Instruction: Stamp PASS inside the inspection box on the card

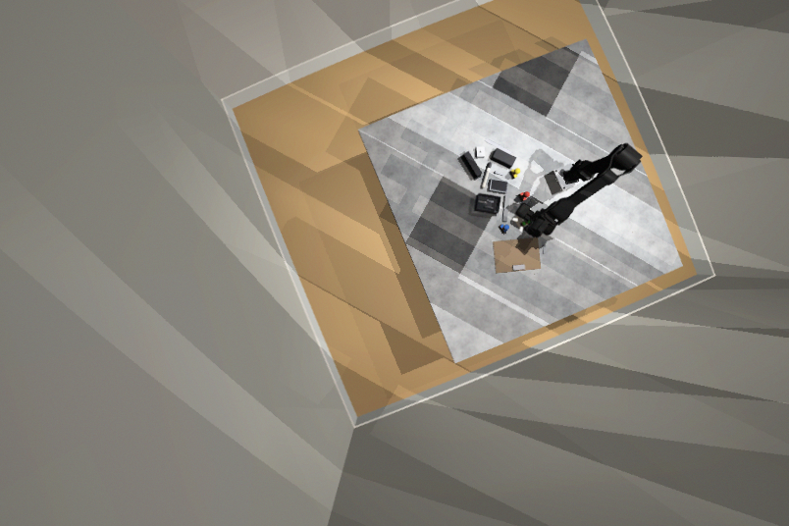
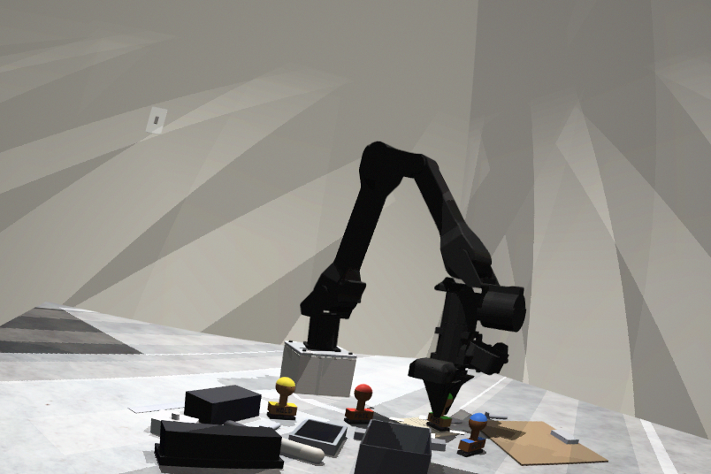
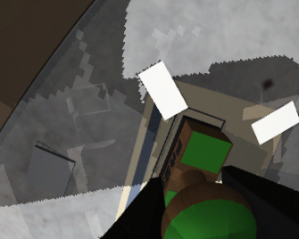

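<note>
The green PASS stamp (image 1: 525, 223) (image 2: 439, 422) (image 3: 206, 152) is upright between my fingers. My gripper (image 2: 438, 411) (image 3: 192, 181) is shut on it, just below its green-topped knob. The base is over the tan card (image 3: 200, 95), inside the dark-lined box (image 3: 206, 114); box line shows beyond its far end and left side. The base is at or very close to the card; contact cannot be told, and the stamp's underside and the paper under it are hidden. A shallow grey tray (image 2: 312, 443) with a dark inside, which looks like the ink pad, stands left of the card in the exterior view.
White strips (image 3: 163, 90) (image 3: 276, 123) lie on the card's edges. The red stamp (image 2: 360, 414), yellow stamp (image 2: 282, 409) and blue stamp (image 2: 471, 445) stand around. A dark open box (image 2: 394, 454), black blocks (image 2: 222, 402) (image 2: 219, 443) and a brown board (image 2: 535, 447) are also near.
</note>
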Tool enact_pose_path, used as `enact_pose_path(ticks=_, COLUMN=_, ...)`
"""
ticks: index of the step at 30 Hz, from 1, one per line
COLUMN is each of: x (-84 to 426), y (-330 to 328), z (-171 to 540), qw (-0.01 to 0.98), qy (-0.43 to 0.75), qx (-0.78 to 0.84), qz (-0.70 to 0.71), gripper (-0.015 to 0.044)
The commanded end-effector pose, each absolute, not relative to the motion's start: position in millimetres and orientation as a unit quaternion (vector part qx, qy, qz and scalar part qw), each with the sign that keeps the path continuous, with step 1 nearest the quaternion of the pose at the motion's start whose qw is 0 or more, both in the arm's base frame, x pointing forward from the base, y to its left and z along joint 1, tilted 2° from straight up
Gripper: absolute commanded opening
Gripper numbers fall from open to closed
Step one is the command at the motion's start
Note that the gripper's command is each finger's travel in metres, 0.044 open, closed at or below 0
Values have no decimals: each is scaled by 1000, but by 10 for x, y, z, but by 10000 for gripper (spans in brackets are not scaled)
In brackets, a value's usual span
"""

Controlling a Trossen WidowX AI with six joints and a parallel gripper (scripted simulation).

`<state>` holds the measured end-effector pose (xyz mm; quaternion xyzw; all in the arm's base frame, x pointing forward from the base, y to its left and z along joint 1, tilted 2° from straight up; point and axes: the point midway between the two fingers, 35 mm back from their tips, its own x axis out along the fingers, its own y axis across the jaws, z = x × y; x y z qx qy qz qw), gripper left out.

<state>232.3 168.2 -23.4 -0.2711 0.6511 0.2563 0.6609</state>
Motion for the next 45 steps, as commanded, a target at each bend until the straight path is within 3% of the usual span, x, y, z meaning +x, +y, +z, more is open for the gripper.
enact_pose_path(ticks=1, x=2321, y=1686, z=-211, qw=661, qy=651, qx=-270, qz=257, gripper=0)
enact_pose_path(ticks=45, x=2316, y=1706, z=401, qw=661, qy=651, qx=-270, qz=257, gripper=0)
